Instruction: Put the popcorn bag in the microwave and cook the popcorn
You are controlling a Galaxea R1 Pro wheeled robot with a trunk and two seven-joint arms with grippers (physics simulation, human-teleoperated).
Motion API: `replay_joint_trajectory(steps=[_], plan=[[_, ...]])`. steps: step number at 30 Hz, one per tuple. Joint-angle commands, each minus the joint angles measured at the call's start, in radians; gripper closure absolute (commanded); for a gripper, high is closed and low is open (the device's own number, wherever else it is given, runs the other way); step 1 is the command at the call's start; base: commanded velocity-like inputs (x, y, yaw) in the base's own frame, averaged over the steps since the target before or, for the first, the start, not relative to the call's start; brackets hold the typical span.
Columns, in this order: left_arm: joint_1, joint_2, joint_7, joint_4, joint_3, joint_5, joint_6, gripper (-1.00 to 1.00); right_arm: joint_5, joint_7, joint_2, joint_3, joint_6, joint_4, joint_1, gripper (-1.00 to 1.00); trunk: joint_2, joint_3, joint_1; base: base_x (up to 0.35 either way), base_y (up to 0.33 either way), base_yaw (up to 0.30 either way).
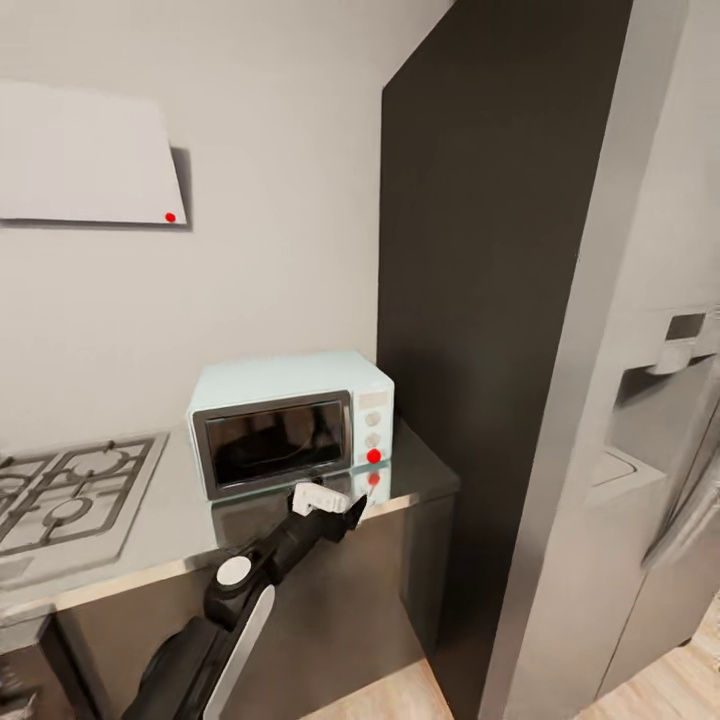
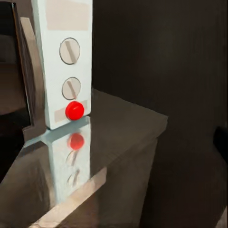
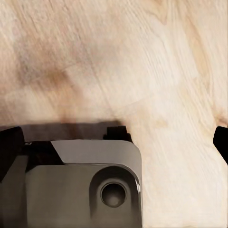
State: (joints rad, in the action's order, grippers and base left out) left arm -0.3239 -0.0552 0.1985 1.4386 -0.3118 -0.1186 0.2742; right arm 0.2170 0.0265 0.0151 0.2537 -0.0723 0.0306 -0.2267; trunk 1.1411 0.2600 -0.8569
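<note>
You are working at the microwave, standing shut on the countertop beside the tall dark cabinet; the bag is probably inside, though the dark glass is hiding it. You are reaching your left arm low across the counter edge, left gripper aiming at the red button. Whether its fingers are spread I cannot tell. Next, press that button squarely.

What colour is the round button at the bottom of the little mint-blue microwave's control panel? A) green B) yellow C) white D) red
D: the round button under the two grey knobs of the mint-blue microwave is bright red, and its red reflection shows on the shiny grey countertop below it.
</note>
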Motion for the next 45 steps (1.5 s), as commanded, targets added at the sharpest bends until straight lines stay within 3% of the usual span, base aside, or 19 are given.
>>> replay_joint_trajectory(steps=[1,5,7,12,14,16,19,21,22,24,30,35,45], plan=[[-0.001,0.000,-0.005,0.001,-0.011,-0.011,0.008,-1.00,0.010,0.002,0.000,0.009,-0.006,0.003,-0.001,-1.00,0.001,0.001,0.001,-0.336,0.000,0.000],[-0.001,0.000,-0.014,-0.003,-0.030,-0.021,0.012,-1.00,0.010,-0.001,0.000,0.009,-0.007,0.003,0.006,-1.00,0.001,0.001,0.001,-0.336,0.000,0.000],[-0.001,0.000,-0.013,-0.022,-0.032,-0.044,0.016,-1.00,0.010,-0.002,0.000,0.009,-0.007,0.003,0.007,-1.00,0.001,0.001,0.001,-0.336,0.000,0.000],[-0.001,-0.001,-0.009,-0.219,-0.064,-0.096,0.016,-1.00,0.014,0.004,0.002,0.005,-0.005,0.002,0.007,-1.00,0.001,0.001,0.001,-0.172,0.000,0.000],[-0.001,-0.010,-0.007,-0.436,-0.066,-0.138,0.010,-1.00,0.017,0.008,0.002,0.001,-0.006,0.001,0.007,-1.00,0.001,0.001,0.001,-0.023,0.000,0.000],[-0.001,-0.022,-0.007,-0.675,-0.064,-0.204,0.006,-1.00,0.020,0.010,0.002,-0.002,-0.007,0.000,0.007,-1.00,0.001,0.001,0.001,-0.006,0.000,0.000],[-0.001,-0.028,-0.007,-0.963,-0.063,-0.259,-0.009,-1.00,0.024,0.010,0.002,-0.004,-0.006,0.000,0.007,-1.00,0.001,0.001,0.001,-0.001,0.000,0.000],[-0.001,-0.030,-0.008,-1.173,-0.063,-0.276,-0.084,-1.00,0.028,0.010,0.002,-0.006,-0.006,0.000,0.007,-1.00,0.001,0.001,0.001,0.000,0.000,0.000],[-0.001,-0.035,-0.008,-1.294,-0.062,-0.288,-0.154,-1.00,0.029,0.010,0.002,-0.009,-0.006,0.000,0.007,-1.00,0.001,0.001,0.001,0.000,0.000,0.000],[-0.001,-0.035,-0.010,-1.401,-0.061,-0.306,-0.254,-1.00,0.030,0.010,0.002,-0.025,-0.007,0.000,0.007,-1.00,0.001,0.001,0.001,0.000,0.000,0.000],[0.074,-0.014,-0.021,-1.435,-0.061,-0.328,-0.299,-1.00,0.029,0.010,0.001,-0.055,-0.009,0.000,0.007,-1.00,0.001,0.001,0.001,0.000,0.000,0.000],[0.091,0.005,-0.021,-1.437,-0.061,-0.421,-0.303,-1.00,0.024,0.000,0.002,-0.058,-0.008,0.000,0.007,-1.00,0.001,0.001,0.001,0.000,0.000,0.000],[0.092,0.006,-0.021,-1.437,-0.061,-0.432,-0.303,-1.00,0.016,0.010,0.003,-0.057,-0.009,0.002,0.007,-1.00,0.001,0.001,0.001,0.000,0.000,0.106]])
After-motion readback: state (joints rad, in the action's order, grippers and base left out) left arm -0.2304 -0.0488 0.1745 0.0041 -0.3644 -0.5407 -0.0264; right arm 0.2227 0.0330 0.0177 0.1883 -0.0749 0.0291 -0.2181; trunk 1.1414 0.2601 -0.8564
